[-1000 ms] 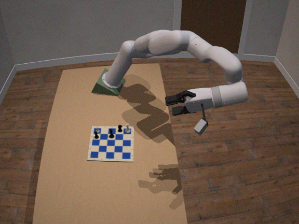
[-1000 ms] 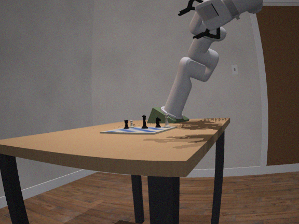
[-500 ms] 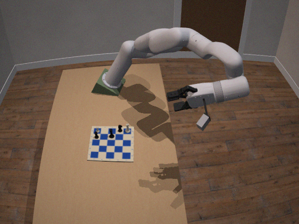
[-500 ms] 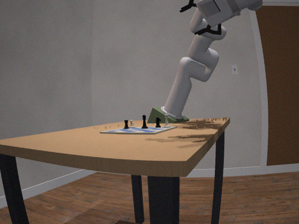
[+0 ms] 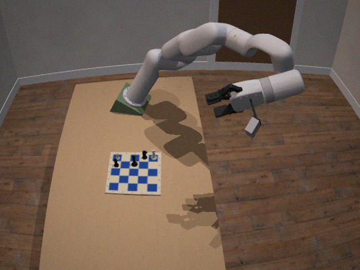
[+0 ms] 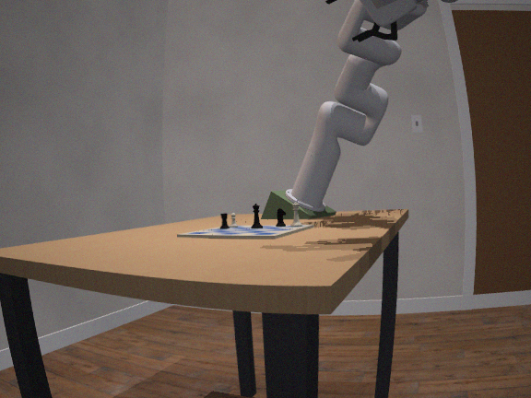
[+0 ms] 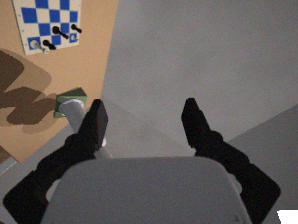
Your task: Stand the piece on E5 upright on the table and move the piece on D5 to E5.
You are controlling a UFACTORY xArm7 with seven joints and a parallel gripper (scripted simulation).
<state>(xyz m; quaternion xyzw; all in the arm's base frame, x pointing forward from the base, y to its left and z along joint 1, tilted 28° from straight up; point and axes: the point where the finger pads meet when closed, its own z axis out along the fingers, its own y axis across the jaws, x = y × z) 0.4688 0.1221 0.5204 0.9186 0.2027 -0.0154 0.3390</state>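
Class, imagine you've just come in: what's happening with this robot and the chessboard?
Nothing is being handled yet. A white robot arm holds its open tool away from the board, beyond the table's edge. Five chess pieces, three black and two white, stand upright on the board. The job, moving the D5 piece to E5 and standing E5's piece on the table, is still undone.

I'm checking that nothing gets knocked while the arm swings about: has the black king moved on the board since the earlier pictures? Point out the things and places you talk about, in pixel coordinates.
No. The black king (image 5: 134, 161) (image 6: 256, 218) (image 7: 59, 32) stands upright on the same square of the board (image 5: 107, 188) (image 6: 230, 237) (image 7: 20, 34).
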